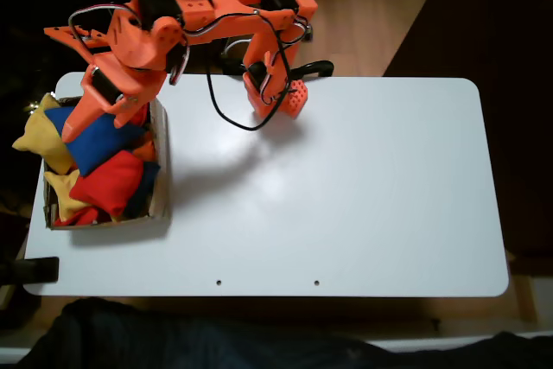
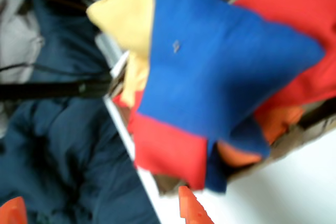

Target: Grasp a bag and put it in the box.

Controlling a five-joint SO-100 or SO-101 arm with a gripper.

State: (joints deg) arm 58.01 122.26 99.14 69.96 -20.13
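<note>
Fixed view from above: a white rectangular bench [image 1: 346, 187] with rounded corners carries a small brown cardboard box [image 1: 161, 170] with low walls at its left edge, toward the far left corner. The box is heaped with soft fabric beanbags. A bright blue square fabric beanbag [image 1: 95, 140] lies on top of the heap, in the far half of the box. A red beanbag [image 1: 111, 183] sits just in front of it, touching it. A yellow beanbag spills over the box's left wall, past the bench edge.

The orange plastic arm [image 1: 216, 6] stands at the far edge of the bench and reaches left over the box. Its gripper [image 1: 108, 110] hangs directly above the blue beanbag, clear of the fabric.

Wrist view, blurred: the blue beanbag [image 2: 220, 72] lies tilted across the pile, over a red beanbag [image 2: 168, 150] and beside a yellow one [image 2: 126, 14]. Two orange fingertips [image 2: 189, 208] enter from the bottom edge, well apart, so the gripper [image 2: 100, 211] is spread and holds nothing. Dark blue cloth [image 2: 63, 156] lies beyond the bench edge.
</note>
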